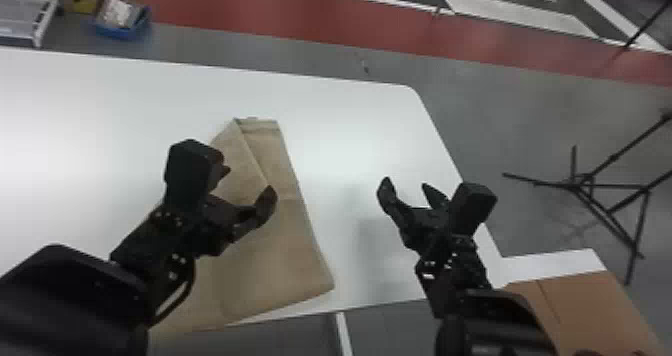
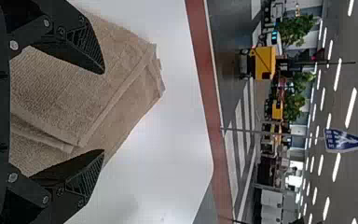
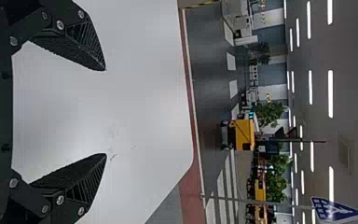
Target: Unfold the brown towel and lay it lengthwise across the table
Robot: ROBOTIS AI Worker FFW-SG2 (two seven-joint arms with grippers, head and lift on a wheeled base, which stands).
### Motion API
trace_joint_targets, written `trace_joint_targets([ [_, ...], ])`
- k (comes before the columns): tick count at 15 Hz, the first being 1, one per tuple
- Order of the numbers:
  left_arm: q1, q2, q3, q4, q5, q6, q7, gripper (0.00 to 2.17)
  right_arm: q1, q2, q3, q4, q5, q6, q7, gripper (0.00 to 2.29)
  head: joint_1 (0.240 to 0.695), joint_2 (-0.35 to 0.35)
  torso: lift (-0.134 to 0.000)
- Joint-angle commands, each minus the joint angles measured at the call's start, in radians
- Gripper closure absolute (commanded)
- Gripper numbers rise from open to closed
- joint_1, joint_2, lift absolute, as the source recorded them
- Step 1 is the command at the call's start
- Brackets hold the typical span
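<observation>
The towel [image 1: 285, 240] should handle as light, limp cloth: soft, hardly slippery, not fragile, apt to sag or bunch if pinched mid-panel. Best taken, I'd judge, by the loose layered corner lying between the left fingers [image 1: 265, 205], top layer only. It lies folded on the bench [image 1: 350, 120], beneath and ahead of the left fingers, which are wide apart and grip nothing. The right fingers [image 1: 387, 195], also spread and empty, are over bare bench beside it. Count: one towel, one bench, two pairs of fingers; its layers I cannot number.
</observation>
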Motion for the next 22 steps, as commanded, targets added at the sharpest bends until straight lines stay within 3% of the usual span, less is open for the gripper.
trace_joint_targets([
  [1, -0.021, -0.001, -0.043, 0.071, -0.028, -0.065, -0.014, 0.49, 0.006, 0.000, -0.030, -0.003, -0.016, 0.008, 0.001, 0.26, 0.695, -0.350, -0.122],
  [4, -0.069, -0.010, -0.115, 0.176, -0.059, -0.117, -0.009, 0.55, 0.004, 0.000, -0.025, -0.011, -0.025, 0.008, 0.005, 0.26, 0.695, -0.350, -0.122],
  [9, -0.100, -0.018, -0.138, 0.239, -0.071, -0.154, 0.014, 0.55, -0.002, 0.000, -0.008, -0.003, -0.030, 0.008, 0.016, 0.26, 0.695, -0.350, -0.122],
  [11, -0.115, -0.019, -0.138, 0.262, -0.076, -0.154, 0.042, 0.89, -0.002, 0.000, -0.011, -0.003, -0.031, 0.005, 0.018, 0.26, 0.695, -0.350, -0.122],
  [16, -0.133, -0.022, -0.138, 0.288, -0.094, -0.120, 0.046, 0.90, -0.003, -0.002, -0.017, -0.003, -0.043, 0.005, 0.021, 0.26, 0.695, -0.350, -0.122],
  [18, -0.129, -0.019, -0.138, 0.283, -0.110, -0.102, 0.061, 0.74, -0.005, -0.002, -0.017, -0.003, -0.047, 0.005, 0.021, 0.26, 0.695, -0.350, -0.122],
  [22, -0.116, -0.010, -0.118, 0.271, -0.110, -0.099, 0.061, 0.74, -0.006, -0.002, -0.017, -0.002, -0.051, 0.005, 0.030, 0.26, 0.695, -0.350, -0.122],
])
